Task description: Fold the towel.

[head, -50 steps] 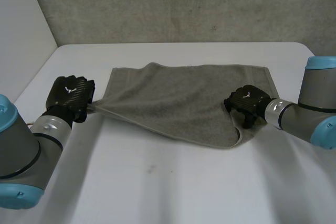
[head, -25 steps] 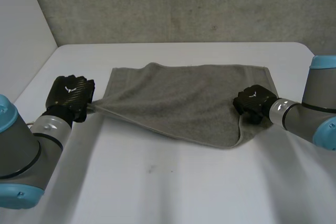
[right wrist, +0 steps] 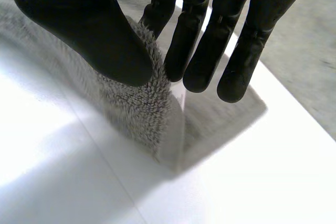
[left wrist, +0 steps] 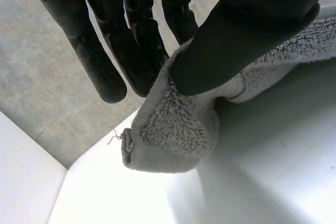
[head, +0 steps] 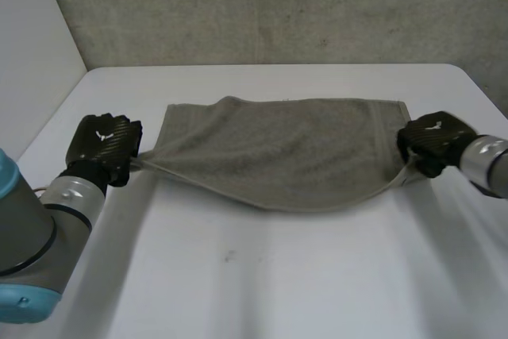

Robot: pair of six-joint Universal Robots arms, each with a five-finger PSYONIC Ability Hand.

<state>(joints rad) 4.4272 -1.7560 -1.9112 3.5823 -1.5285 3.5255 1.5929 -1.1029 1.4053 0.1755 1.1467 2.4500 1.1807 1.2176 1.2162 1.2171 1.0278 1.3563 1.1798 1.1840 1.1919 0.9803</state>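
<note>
White table (head: 262,283) below concrete wall (head: 278,5) bears grey towel (head: 278,152).

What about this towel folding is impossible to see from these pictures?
- Head view: the left hand and right hand hide their own fingers under their backs.
- Head view: the towel covers its own underside and the table beneath it.
- Left wrist view: the hand's thumb covers the pinched spot on the towel corner.
- Right wrist view: most of the towel is cut off by the edge.
</note>
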